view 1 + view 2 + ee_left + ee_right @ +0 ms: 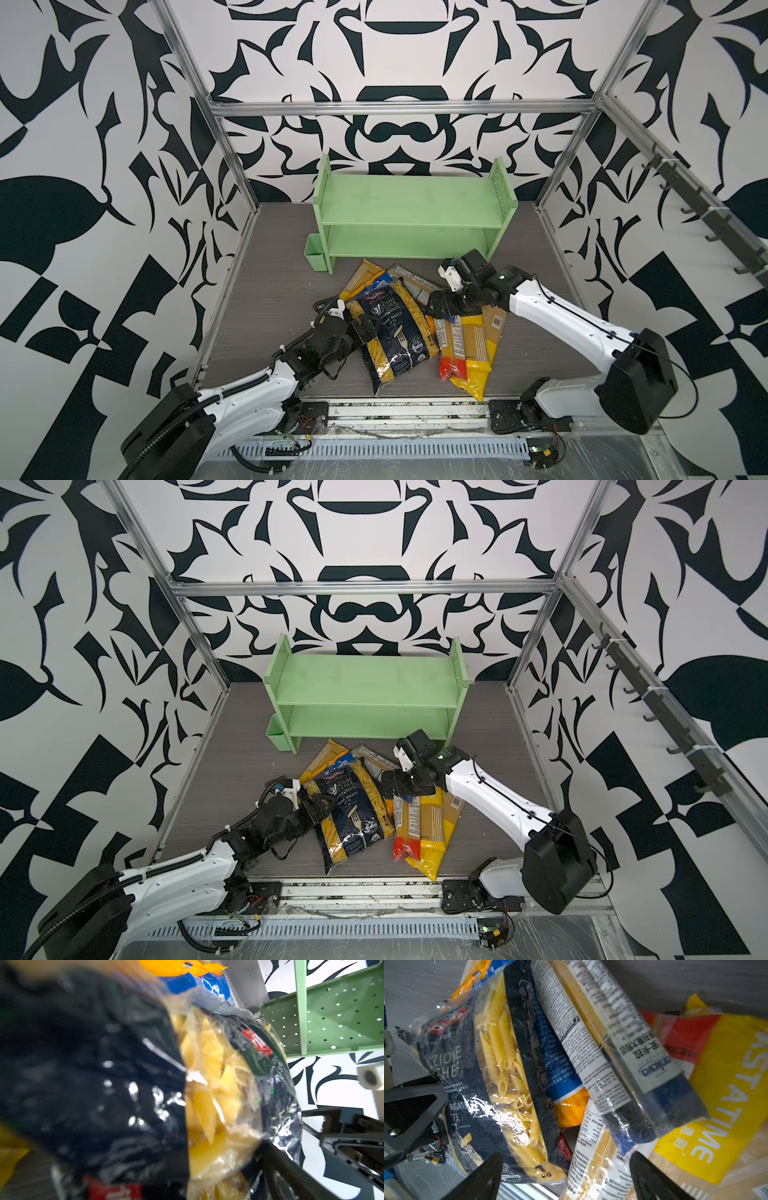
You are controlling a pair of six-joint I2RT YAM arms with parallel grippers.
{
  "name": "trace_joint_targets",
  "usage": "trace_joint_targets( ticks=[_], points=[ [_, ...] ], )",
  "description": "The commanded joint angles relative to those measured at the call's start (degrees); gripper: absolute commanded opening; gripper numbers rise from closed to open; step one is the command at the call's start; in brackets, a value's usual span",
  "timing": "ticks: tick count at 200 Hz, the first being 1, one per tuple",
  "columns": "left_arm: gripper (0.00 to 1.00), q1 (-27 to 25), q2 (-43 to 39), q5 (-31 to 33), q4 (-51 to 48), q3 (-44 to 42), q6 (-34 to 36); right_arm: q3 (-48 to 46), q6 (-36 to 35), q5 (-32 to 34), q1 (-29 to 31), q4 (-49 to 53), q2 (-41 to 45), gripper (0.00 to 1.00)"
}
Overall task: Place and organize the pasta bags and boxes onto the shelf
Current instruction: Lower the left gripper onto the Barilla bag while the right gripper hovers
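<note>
The black penne bag (392,332) lies flat on the table (266,299) directly in front of the shelf (411,208), topmost in the pile, long edges running toward the shelf's lower tier. The blue-orange bag (562,1076) protrudes from under the edge nearer the shelf's right panel. Further toward that side, the red-ended pack (451,361), yellow pack (476,353) and tan pack (498,320) overlap lengthwise. A narrow yellow-ended pack (362,276) ends just short of the shelf's front edge. The left gripper (368,328) is released, jaws wide at the penne bag's edge farther from the right panel; contact cannot be determined. The right gripper (566,1155) is released, jaws spread above the blue-ended pack (654,1093), with its wrist near the shelf's right front post. Both shelf boards show bare green surface. Bare table extends in front of each side panel.
</note>
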State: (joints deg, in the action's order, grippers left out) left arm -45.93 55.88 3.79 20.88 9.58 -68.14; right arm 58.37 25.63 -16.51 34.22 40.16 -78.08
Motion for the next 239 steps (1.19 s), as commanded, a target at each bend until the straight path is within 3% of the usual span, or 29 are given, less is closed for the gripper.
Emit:
trace_joint_targets(
  ticks=[1,49,95,115,128,141,150,239],
  points=[
    [0.99,-0.6,3.5,-3.6,8.3,-0.8,1.3,-0.1,0.3,-2.3,0.2,-1.4,-1.2,0.96],
    [0.99,-0.6,13.3,-7.2,20.0,-0.1,0.9,1.0,0.9,-4.7,0.2,-1.8,-4.8,0.82],
    [0.97,-0.7,15.4,-9.3,21.8,1.2,1.2,0.1,2.1,-5.2,0.4,-2.9,-5.0,0.8],
    [0.86,-0.8,14.2,-9.4,21.3,1.2,1.3,-0.3,2.1,-5.1,0.4,-2.6,-4.4,0.81],
    [0.72,-0.7,12.7,-9.6,20.1,1.2,1.5,-0.6,2.3,-4.9,0.5,-2.5,-3.7,0.81],
    [0.5,-0.7,10.7,-9.4,18.0,1.4,1.9,-0.9,2.3,-4.6,0.5,-2.3,-3.1,0.81],
    [0.43,-0.7,9.3,-9.3,16.2,1.7,2.2,-1.1,2.3,-4.5,0.4,-2.0,-2.5,0.81],
    [0.12,-0.6,-6.4,-6.2,-1.9,6.2,5.6,-2.4,2.2,-4.1,0.4,-0.2,3.5,0.82]
  ],
)
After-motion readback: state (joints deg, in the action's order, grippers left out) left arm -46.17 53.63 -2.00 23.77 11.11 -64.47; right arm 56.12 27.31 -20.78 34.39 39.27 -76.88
